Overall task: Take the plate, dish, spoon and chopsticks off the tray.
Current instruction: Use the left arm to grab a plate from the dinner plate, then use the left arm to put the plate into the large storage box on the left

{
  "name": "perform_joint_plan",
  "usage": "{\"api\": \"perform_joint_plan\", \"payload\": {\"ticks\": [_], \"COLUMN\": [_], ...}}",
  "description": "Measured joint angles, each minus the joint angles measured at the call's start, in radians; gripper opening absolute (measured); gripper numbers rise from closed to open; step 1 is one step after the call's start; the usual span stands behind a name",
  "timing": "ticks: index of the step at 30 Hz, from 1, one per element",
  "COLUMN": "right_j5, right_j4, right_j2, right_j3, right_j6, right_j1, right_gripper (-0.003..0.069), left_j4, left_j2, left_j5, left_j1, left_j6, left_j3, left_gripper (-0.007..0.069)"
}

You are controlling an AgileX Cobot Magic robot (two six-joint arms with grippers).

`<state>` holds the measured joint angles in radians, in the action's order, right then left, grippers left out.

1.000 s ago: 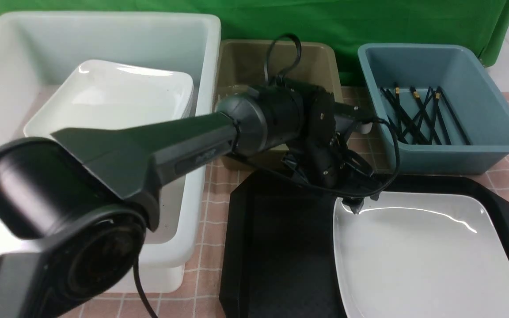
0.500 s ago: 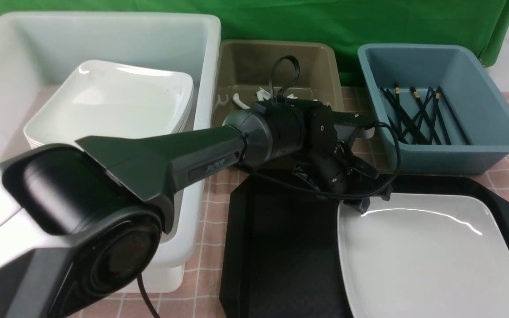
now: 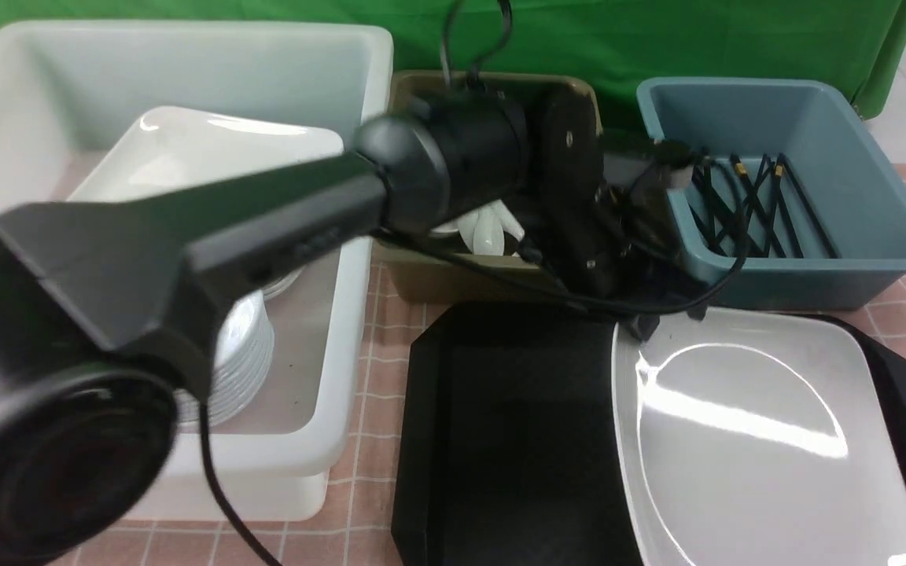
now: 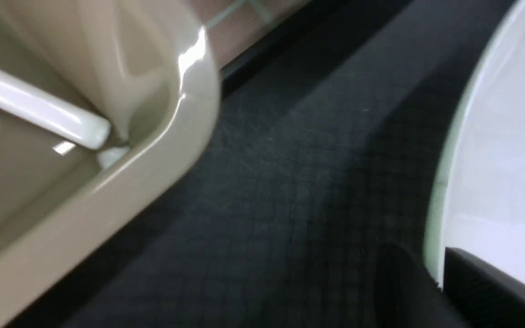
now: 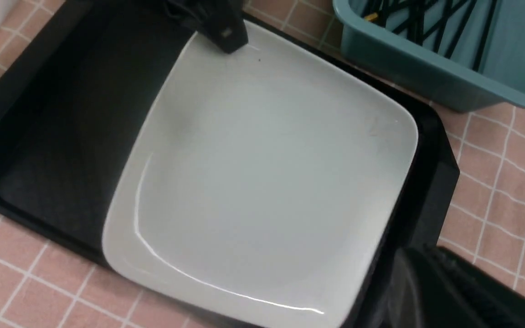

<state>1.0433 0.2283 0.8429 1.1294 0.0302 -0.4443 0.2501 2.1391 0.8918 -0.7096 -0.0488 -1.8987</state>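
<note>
The large white plate [image 3: 744, 440] covers the right half of the black tray [image 3: 500, 440], its far edge tilted up. My left gripper [image 3: 642, 326] is shut on the plate's far left corner. In the left wrist view the plate's rim [image 4: 433, 228] runs between the gripper's two dark fingers [image 4: 399, 282]. My right gripper [image 5: 422, 282] hangs shut high above the table, holding nothing. White spoons [image 3: 488, 224] lie in the olive tub [image 3: 429, 283]. Black chopsticks [image 3: 752, 212] lie in the blue tub [image 3: 807, 275]. Small white dishes [image 3: 244, 354] are stacked in the white tub [image 3: 343, 330].
The white tub also holds a stack of large plates [image 3: 209, 149]. The three tubs stand in a row behind and left of the tray on a pink checked cloth [image 3: 382, 369]. My left arm [image 3: 264, 228] crosses over the white tub. A green curtain hangs behind.
My left gripper has shut on the plate's far left corner and risen, tilting the plate's far edge up. The arm lifted, uncovering part of the dish stack.
</note>
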Motion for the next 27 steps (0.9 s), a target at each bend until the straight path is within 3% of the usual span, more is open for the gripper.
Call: {"api": "perform_joint_plan", "payload": {"ticks": [17,21,27], "right_j5": [-0.103,-0.12,-0.127], "right_j4": [-0.043,-0.112,-0.186], "right_j2": [0.0,0.014,0.105], "right_j3": [0.0,0.019,0.132], "right_j6": [-0.018,0.006,0.066], "right_j1": [0.0,0.0,-0.013], "right_gripper": [0.003,0.003,0.003], "left_j4": [-0.144,-0.134,-0.03], "left_j2": [-0.264,-0.343,-0.458], "left_j5": [0.087,0.093,0.093], "left_j1": [0.001,0.046,0.244], "left_j6": [-0.034,-0.043,-0.057], "left_j3": [0.003,0.004,0.0], "left_gripper": [0.0006,0.0011,0.001]}}
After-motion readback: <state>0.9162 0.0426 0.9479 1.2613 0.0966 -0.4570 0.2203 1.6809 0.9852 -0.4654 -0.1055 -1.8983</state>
